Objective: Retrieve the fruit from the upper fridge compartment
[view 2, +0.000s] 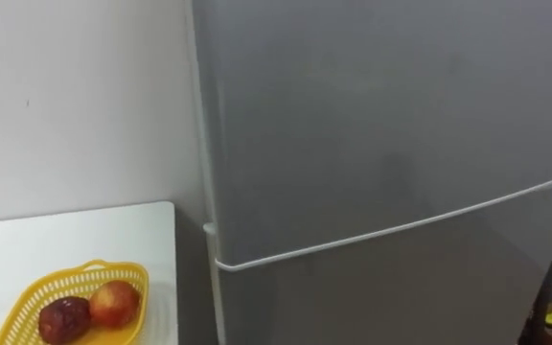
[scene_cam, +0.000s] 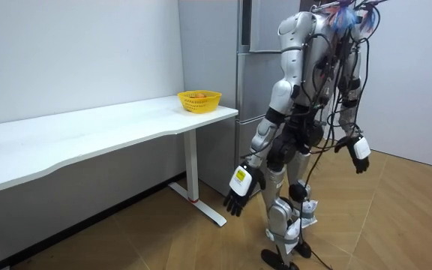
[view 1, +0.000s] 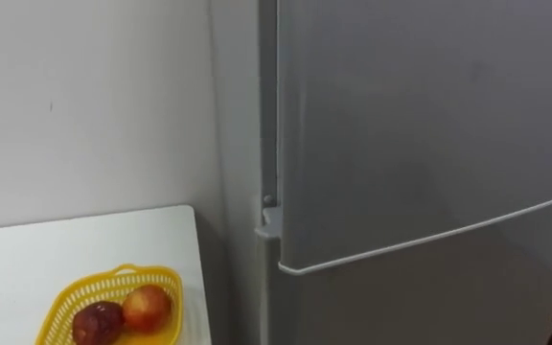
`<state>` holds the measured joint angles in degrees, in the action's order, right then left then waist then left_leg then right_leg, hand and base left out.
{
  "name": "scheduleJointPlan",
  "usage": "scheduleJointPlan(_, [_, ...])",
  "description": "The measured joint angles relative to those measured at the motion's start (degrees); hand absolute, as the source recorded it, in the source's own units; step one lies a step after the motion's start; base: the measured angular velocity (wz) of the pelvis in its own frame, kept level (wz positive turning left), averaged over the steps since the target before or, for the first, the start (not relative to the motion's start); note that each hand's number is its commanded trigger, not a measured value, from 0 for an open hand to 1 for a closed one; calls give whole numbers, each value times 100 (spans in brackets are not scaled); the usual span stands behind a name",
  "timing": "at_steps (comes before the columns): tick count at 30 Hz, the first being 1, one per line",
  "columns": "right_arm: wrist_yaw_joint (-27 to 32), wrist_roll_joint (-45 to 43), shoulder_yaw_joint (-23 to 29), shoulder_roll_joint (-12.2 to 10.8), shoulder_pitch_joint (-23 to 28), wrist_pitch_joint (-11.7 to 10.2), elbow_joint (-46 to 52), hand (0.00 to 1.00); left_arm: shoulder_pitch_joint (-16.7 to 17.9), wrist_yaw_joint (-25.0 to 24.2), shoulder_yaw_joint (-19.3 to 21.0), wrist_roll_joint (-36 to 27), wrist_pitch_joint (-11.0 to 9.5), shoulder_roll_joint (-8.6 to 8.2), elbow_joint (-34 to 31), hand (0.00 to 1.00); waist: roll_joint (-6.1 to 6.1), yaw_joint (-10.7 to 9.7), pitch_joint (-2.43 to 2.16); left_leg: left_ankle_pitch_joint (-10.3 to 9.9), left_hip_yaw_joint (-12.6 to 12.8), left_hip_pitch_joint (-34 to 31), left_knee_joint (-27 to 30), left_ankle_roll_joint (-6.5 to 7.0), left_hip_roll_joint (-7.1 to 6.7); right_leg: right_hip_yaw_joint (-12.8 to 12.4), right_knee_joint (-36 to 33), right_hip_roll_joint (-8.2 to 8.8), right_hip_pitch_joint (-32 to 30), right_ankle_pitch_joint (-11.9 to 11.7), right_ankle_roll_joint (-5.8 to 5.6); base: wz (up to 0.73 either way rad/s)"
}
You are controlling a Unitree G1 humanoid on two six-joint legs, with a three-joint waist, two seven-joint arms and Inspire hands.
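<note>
**Robot before the closed fridge, both hands hanging free**

In the room view the robot stands upright at centre right of the frame, close in front of the grey fridge [scene_cam: 257,45]. Its arms are down at its sides. The left hand [scene_cam: 238,192] hangs low at centre frame, with its dark fingers loose, slightly spread and holding nothing. The right hand [scene_cam: 361,154] hangs further right and a little higher, its fingers also slack and empty.

In the eye views the upper door [view 1: 420,125] fills the right and centre of the frame and is shut, so whatever lies inside is hidden. A pale seam slants across the lower frame, dividing it from the lower door [view 1: 429,302].

At lower left the white table [view 1: 65,249] ends just beside the fridge. On it sits a yellow mesh basket [view 1: 127,272] holding a dark red fruit [view 1: 97,323] that touches a red-and-yellow apple [view 1: 147,307].
</note>
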<state>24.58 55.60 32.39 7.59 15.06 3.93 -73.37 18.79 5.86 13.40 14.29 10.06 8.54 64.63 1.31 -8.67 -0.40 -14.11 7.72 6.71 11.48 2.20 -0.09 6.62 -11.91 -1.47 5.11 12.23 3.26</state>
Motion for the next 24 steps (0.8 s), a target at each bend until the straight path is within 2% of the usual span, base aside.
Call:
scheduleJointPlan(5, [-282,-173,-195,-31,-48,210,-124,0,-5,-46,11,-28,60,-76,20,0,-13,78,-8,3,-33,-32,20,6,-9,62,3,21,0,-14,-5,2])
scheduleJointPlan(8, [-475,-443,-266,-33,-67,261,-162,0,-30,-105,9,-26,90,-92,10,0,-19,115,-11,2,-63,-58,19,7,-15,108,11,32,-11,-14,-6,7])
scheduleJointPlan(13, [-778,-710,-657,-32,-122,341,-169,0,-28,-206,1,-4,94,-95,0,0,-17,151,-12,3,-158,-79,40,9,-38,145,23,36,-7,6,-10,6])
scheduleJointPlan(15, [-951,-919,-890,-44,-128,372,-172,0,-29,-269,2,28,104,-97,7,0,-17,276,-12,4,-157,-46,59,10,-40,141,33,38,9,7,-7,-5])
scheduleJointPlan(19, [-1198,-1193,-1233,-47,-170,380,-228,0,-27,-306,-15,16,186,-112,7,0,-18,377,-10,4,-162,-8,78,10,-46,144,92,43,72,8,-9,0])
scheduleJointPlan(24, [-1410,-1747,-1570,-46,-277,596,-331,0,-18,-359,-50,8,289,-128,7,0,-23,452,-6,5,-175,3,80,11,-47,158,108,44,115,6,-14,2])
